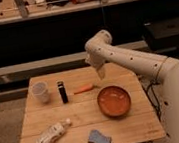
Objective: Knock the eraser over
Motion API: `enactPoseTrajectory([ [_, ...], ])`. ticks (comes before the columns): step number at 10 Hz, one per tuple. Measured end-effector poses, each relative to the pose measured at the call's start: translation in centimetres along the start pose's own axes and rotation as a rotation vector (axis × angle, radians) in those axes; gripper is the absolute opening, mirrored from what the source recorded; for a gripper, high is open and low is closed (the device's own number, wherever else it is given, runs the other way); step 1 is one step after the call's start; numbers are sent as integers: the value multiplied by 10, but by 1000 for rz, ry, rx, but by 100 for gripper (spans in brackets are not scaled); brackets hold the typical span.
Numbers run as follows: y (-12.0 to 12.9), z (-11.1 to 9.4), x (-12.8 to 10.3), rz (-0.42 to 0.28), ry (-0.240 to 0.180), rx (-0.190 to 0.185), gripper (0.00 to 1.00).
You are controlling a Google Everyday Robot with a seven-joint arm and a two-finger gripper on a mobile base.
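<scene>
**Eraser upright, gripper hanging off to its right**

On the wooden table, from the left: a clear plastic cup at the back. In front of it a white bottle lies on its side, and I can't read its label. Just right of the cup the black eraser stands upright, nothing touching it. Next come a thin orange stick lying flat and a blue-grey cloth by the front edge. The gripper hangs above the table's back part, well clear of the eraser, fingers spread, holding nothing. A reddish bowl sits below it.
</scene>
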Motion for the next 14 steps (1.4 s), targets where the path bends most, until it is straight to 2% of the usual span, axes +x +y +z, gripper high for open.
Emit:
enactPoseTrajectory([
  [14,-14,24,-25,-35,5,-2,80],
])
